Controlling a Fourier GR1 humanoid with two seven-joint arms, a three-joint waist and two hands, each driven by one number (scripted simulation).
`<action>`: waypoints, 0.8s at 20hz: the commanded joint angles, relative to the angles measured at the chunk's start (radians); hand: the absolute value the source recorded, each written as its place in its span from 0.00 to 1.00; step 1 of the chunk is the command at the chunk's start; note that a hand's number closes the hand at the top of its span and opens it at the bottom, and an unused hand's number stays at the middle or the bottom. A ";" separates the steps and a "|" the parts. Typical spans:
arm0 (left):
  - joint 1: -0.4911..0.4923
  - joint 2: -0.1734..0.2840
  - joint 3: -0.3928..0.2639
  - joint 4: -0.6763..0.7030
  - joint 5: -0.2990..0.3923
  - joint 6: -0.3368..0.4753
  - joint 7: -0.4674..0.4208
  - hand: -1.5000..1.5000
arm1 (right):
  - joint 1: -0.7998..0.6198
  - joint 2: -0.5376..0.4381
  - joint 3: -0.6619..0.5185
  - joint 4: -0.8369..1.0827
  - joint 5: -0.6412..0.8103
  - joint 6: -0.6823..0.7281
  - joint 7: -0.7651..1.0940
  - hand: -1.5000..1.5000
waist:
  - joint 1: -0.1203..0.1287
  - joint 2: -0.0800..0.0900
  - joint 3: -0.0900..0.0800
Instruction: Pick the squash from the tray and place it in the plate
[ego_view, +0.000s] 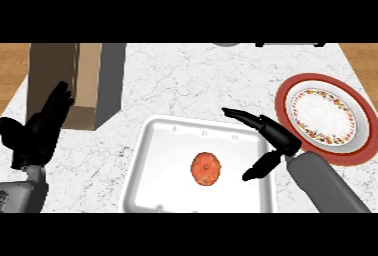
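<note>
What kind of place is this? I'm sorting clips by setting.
Probably a kitchen counter: a white marbled countertop holds a white tray with a squash in it, and a red-rimmed plate beside it. A brown box stands at the left.

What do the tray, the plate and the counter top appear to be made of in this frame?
Tray: looks like white moulded foam or thin plastic, matte, with rounded corners and a soft raised rim.
Plate: probably glazed ceramic, glossy white with a red rim and a patterned ring.
Counter top: seems to be marble or stone, white with fine grey veining.
</note>
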 joint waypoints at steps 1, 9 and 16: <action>-0.010 -0.100 -0.089 0.046 -0.037 0.035 0.042 0.50 | -0.034 0.000 0.029 -0.029 0.047 0.024 0.067 0.00 | -0.019 0.011 -0.018; 0.001 -0.037 -0.003 0.065 0.022 -0.043 0.044 0.50 | -0.028 0.048 0.164 -0.055 0.234 -0.023 0.240 0.00 | -0.015 0.013 -0.018; -0.056 -0.051 0.013 0.116 0.016 -0.051 0.045 0.50 | -0.071 0.015 0.177 -0.060 0.320 0.016 0.335 0.00 | -0.025 0.014 -0.018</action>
